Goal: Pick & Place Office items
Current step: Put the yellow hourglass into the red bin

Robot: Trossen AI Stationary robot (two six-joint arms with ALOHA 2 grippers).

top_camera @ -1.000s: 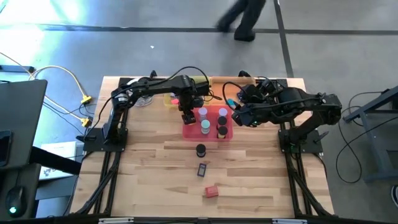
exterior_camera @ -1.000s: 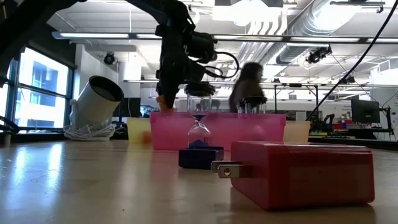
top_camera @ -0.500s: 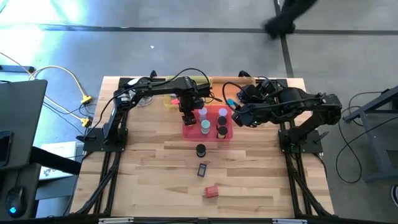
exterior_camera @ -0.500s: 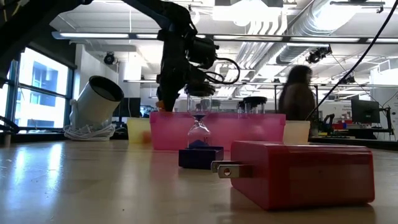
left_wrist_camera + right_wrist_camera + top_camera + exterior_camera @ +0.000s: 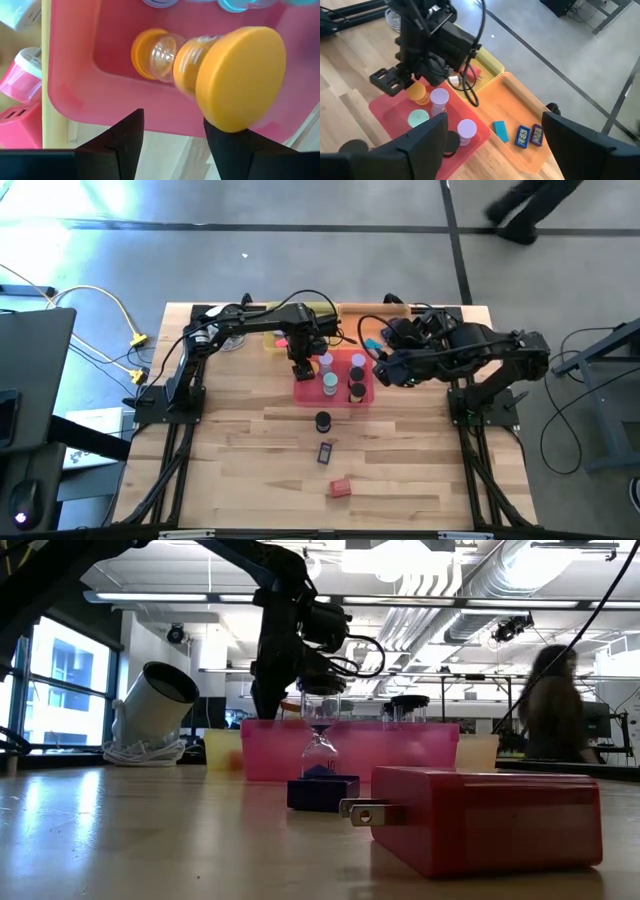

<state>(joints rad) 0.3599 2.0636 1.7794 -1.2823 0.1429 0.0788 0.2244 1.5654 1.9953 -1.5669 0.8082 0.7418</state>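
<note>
Pale plank table (image 5: 240,470): left tool (image 5: 170,131) spread above glossy orange hourglass (image 5: 210,70).

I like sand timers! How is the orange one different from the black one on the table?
The orange timer is in the pink tray; the black timer is on the bare table outside it. The orange timer is tilted; the black timer stands upright. Both are small hourglasses.

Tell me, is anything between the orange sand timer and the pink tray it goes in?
Nothing visible is. The orange sand timer is loose in the pink tray, and the tray floor around it is bare. The other timers stand farther along.
</note>
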